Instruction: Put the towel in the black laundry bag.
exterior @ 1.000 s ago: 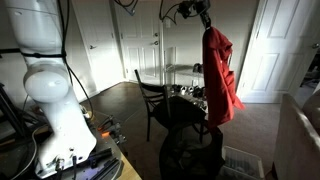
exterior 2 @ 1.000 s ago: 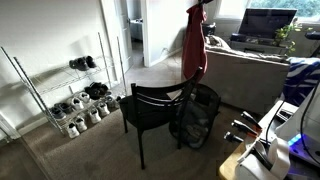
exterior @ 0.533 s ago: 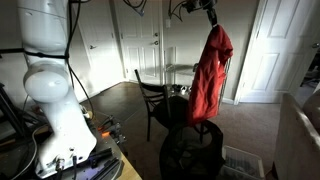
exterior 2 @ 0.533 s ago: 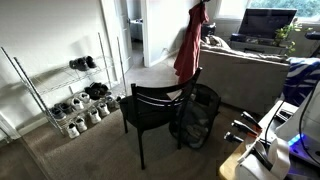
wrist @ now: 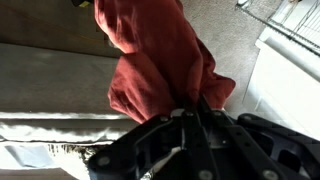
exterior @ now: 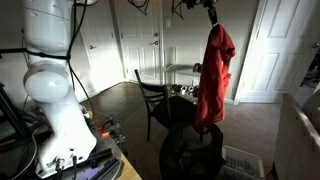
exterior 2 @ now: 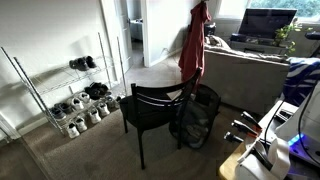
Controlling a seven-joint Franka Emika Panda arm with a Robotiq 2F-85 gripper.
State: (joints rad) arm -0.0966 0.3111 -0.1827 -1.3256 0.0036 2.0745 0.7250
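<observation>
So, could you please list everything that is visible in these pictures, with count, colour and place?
towel: one, red, hanging from the gripper, over the bag
laundry bag: one, black, on the floor next to the chair
chair: one, black, middle of the room
shoe rack: one, wire, against the wall, holding shoes
sofa: one, light, behind the bag
doors: at least two, white, at the back
robot arm: one, white, near the camera
gripper: one, dark, high up, shut on the towel
</observation>
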